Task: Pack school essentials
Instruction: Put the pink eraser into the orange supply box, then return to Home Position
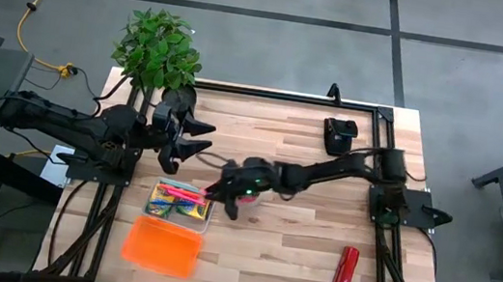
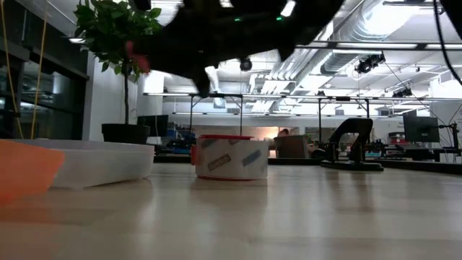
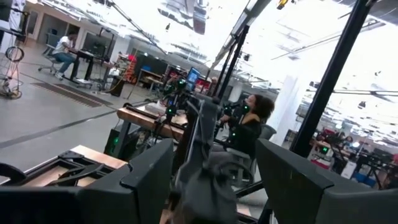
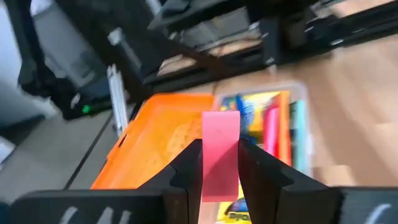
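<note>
Pink flat rectangular piece [image 4: 220, 152] pinched in right tool [image 4: 219, 167] over clear box [image 1: 205, 223]; left tool [image 1: 195, 139] open.

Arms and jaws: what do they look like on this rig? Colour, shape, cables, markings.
Both arms are dark, near black, built of chunky jointed segments. The left gripper ends in two pointed, wedge-like jaws; the right gripper has flat, blocky black fingers with angled tips. Small green lights glow near the right wrist. A yellow cable runs along the floor beyond the left arm. No printed markings are legible.
</note>
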